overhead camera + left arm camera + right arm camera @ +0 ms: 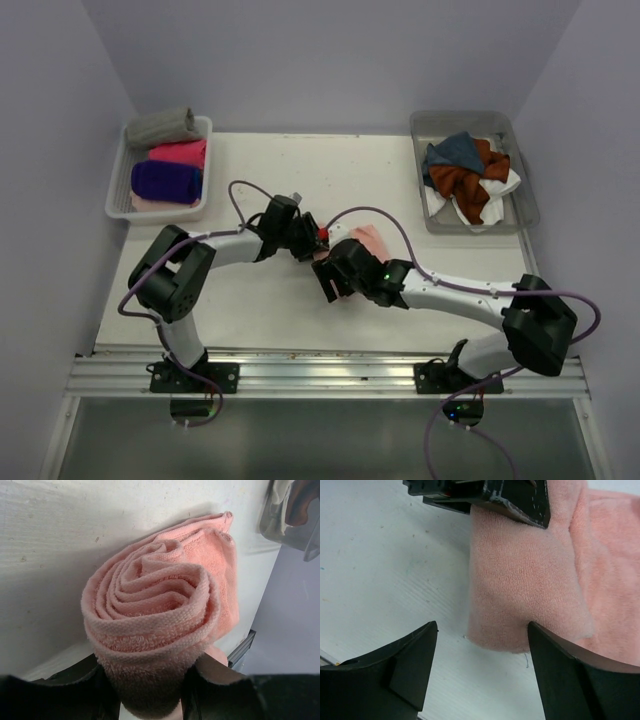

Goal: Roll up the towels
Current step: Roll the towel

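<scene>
Fingers (75,695) of left gripper (150,697) pinch rolled salmon towel (155,605); right gripper (482,645) fingers (400,670) stand spread, just beside it.

Left arm (215,250): rises from its base at the near left, elbow folded, forearm reaching right toward the middle.
Left gripper (147,677): fingers press in on both sides of the rolled salmon pink towel (150,600), pinching its end.
Right arm (470,295): stretches low and leftward from the near right, its wrist close to the left wrist.
Right gripper (482,635): jaws spread wide with nothing between them; one finger (570,675) lies against the towel's edge.
</scene>
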Controlling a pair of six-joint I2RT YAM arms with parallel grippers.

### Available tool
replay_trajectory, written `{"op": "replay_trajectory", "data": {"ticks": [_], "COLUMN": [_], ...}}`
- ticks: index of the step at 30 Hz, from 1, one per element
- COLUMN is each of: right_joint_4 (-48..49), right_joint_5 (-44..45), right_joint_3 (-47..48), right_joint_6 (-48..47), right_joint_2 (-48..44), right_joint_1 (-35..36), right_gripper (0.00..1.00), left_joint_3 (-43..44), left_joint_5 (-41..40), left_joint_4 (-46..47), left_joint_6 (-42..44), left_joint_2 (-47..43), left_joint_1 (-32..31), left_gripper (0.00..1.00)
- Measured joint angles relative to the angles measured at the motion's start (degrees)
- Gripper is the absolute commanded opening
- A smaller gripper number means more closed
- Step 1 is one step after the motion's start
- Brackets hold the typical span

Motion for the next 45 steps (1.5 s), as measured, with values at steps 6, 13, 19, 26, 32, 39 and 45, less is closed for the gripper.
{"op": "replay_trajectory", "data": {"ticks": [6, 13, 19, 26, 32, 39, 45], "right_joint_4": [-9.53, -11.67, -9.99, -6.27, -3.02, 0.24, 2.93], "right_joint_5": [15.04, 27.93, 32.13, 34.6, 30.12, 15.41, -1.62], "right_joint_3": [8.15, 13.22, 13.31, 13.29, 13.27, 13.49, 13.84], "right_joint_6": [-6.05, -13.7, -18.12, -19.34, -18.49, -15.41, -7.06], "right_joint_2": [1.86, 12.33, 18.95, 22.99, 21.7, 17.38, 14.51], "right_joint_1": [7.13, 14.34, 14.4, 13.7, 10.45, 6.6, 2.64], "right_gripper": [0.8, 0.79, 0.77, 0.15, 0.04, 0.02, 0.02], "left_joint_3": [2.34, 4.22, 5.27, 5.6, 3.54, -2.27, -2.45], "left_joint_5": [-1.68, -2.54, -3.04, -4.13, -4.37, -4.68, -5.46], "left_joint_4": [-4.63, -9.31, -12.13, -14.34, -14.99, -19.56, -23.34], "left_joint_6": [0.04, 0.07, 0.15, 0.35, 1.55, 2.67, 4.66], "left_joint_2": [0.0, 0.0, -0.04, -0.98, -5.46, -18.08, -25.88], "left_joint_1": [0.02, 0.02, 0.02, 0.09, 2.25, 8.61, 11.32], "left_gripper": [0.42, 0.42, 0.43, 0.46, 0.92, 1.0, 1.0]}}
